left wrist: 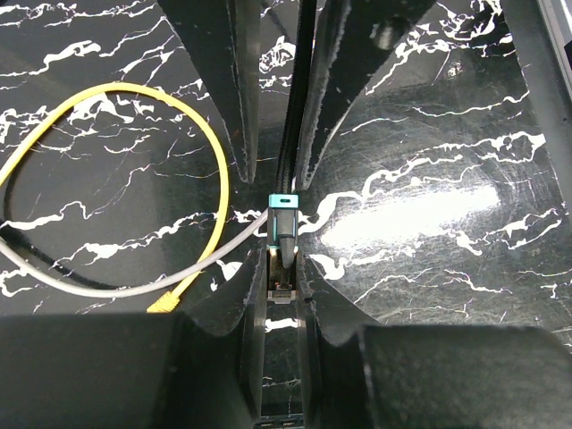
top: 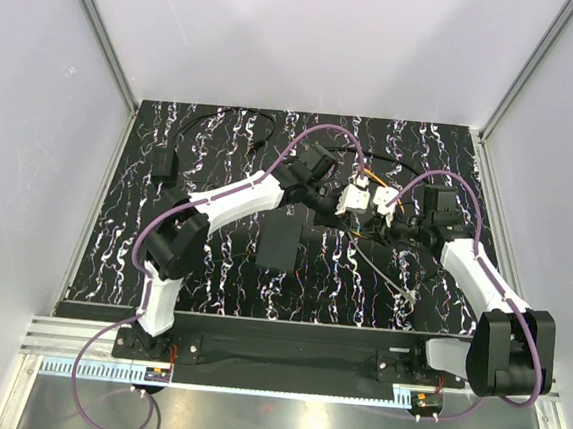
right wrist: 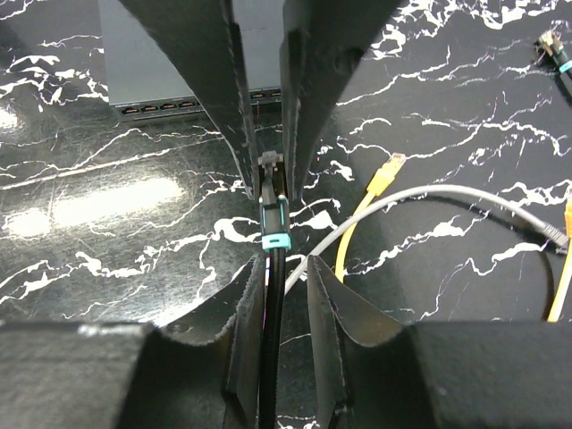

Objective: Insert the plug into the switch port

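Left tool (left wrist: 283,273), plug (left wrist: 283,222) pinched between its jaws

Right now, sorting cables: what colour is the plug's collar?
Teal plug collar, clearest in the left wrist view.

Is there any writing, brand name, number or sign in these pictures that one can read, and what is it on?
No readable text anywhere.
Switch box: only a row of ports shows, no legible label.
Plug: a teal band, no marking.
Anything printed on the arms in the overhead view is too small to read.
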### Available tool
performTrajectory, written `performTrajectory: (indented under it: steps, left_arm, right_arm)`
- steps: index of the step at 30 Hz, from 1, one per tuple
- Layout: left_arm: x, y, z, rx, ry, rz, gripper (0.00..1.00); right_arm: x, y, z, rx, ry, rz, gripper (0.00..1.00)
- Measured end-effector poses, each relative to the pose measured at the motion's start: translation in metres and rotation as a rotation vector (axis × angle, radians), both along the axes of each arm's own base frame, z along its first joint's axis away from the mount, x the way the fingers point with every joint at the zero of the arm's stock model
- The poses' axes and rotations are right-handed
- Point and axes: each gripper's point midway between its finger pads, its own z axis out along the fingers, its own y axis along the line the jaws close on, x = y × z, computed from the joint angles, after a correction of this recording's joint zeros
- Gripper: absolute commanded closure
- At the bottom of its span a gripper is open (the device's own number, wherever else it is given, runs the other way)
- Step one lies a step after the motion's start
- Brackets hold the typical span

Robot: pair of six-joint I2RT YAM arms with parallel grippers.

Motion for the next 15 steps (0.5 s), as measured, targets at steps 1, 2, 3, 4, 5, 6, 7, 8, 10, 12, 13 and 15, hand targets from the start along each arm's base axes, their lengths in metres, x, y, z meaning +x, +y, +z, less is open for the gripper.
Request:
performTrajectory:
  steps: [1, 2, 3, 4, 5, 6, 7, 8, 10, 12, 13, 15]
  left_arm:
    - [0.0, -0.0001, -0.0007, 0.001, 0.003, 0.001, 1.0]
    - [-0.0002, -0.0002, -0.0017, 0.002, 0.006, 0.001, 1.0]
    - [-0.0008, -0.0003, -0.0029, 0.004, 0.011, -0.002, 1.0]
    - [-0.0011, 0.0, -0.0037, 0.005, 0.015, -0.002, 1.0]
    - [-0.0011, 0.0005, -0.0042, 0.007, 0.017, -0.002, 1.0]
    - [-0.001, 0.0009, -0.0043, 0.007, 0.018, -0.001, 1.0]
    - [-0.0008, 0.0012, -0.0043, 0.008, 0.019, -0.001, 1.0]
    - [-0.0001, 0.0014, -0.0041, 0.008, 0.018, 0.0, 1.0]
    - [0.0005, 0.0021, -0.0043, 0.009, 0.019, 0.002, 1.0]
    - [0.0003, 0.0025, -0.0045, 0.009, 0.021, 0.002, 1.0]
    - [0.0005, 0.0028, -0.0045, 0.009, 0.022, 0.002, 1.0]
    - [0.0004, 0.0028, -0.0043, 0.009, 0.021, 0.002, 1.0]
  right_arm:
    - [-0.0001, 0.0009, 0.0001, -0.001, -0.005, 0.005, 0.69]
    - [-0.0002, 0.0018, 0.0001, -0.002, -0.008, 0.009, 0.69]
    - [-0.0008, 0.0027, 0.0, -0.002, -0.009, 0.013, 0.69]
    - [-0.001, 0.0029, -0.0001, -0.003, -0.009, 0.014, 0.7]
    - [-0.001, 0.0034, -0.0002, -0.003, -0.011, 0.016, 0.71]
    - [-0.001, 0.004, -0.0001, -0.003, -0.012, 0.018, 0.74]
    - [-0.0009, 0.0043, 0.0001, -0.003, -0.015, 0.02, 0.75]
    - [-0.001, 0.0048, -0.0001, -0.003, -0.015, 0.022, 0.75]
    - [-0.0009, 0.0054, -0.0008, -0.006, -0.018, 0.026, 0.74]
    - [-0.0008, 0.0058, -0.0017, -0.009, -0.021, 0.032, 0.73]
    - [-0.0006, 0.0057, -0.0018, -0.011, -0.026, 0.035, 0.73]
    - [-0.0005, 0.0057, -0.0022, -0.015, -0.033, 0.04, 0.74]
